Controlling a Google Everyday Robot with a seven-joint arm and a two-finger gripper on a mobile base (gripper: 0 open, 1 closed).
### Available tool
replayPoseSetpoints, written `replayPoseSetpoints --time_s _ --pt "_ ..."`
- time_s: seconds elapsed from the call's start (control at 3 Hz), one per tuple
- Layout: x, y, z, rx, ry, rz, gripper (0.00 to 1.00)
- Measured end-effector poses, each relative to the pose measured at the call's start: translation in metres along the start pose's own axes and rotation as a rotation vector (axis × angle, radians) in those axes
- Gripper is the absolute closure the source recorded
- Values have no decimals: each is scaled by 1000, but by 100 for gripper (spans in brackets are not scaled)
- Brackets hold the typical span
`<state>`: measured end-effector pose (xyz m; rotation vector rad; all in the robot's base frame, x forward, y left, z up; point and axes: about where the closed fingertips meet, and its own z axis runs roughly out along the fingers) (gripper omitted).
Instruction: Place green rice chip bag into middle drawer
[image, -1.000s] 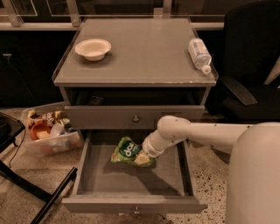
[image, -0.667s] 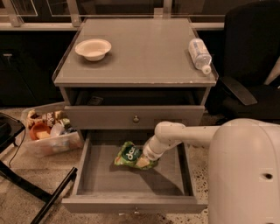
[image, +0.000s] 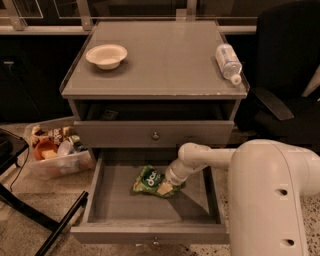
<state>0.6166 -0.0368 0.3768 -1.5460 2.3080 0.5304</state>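
Down on the floor of the wide shallow grey middle drawer (image: 120, 206), the glossy green foil rice chip bag (image: 149, 179) lies flat, long axis left-right. The gripper (image: 168, 187) is at its right end, grip impossible to tell.

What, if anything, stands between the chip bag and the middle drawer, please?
Nothing visible does: the bag lies on the floor of the open drawer, with the gripper at its right end.
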Motion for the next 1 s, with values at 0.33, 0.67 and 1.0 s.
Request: replayPoseSetpoints --time_s 0.33,0.67,1.0 --pt "-1 1 -6 14 -36 -12 12" --pt "-4 5 -14 26 -72 -25 0" --pt "-5 10 -23 34 -105 -26 0"
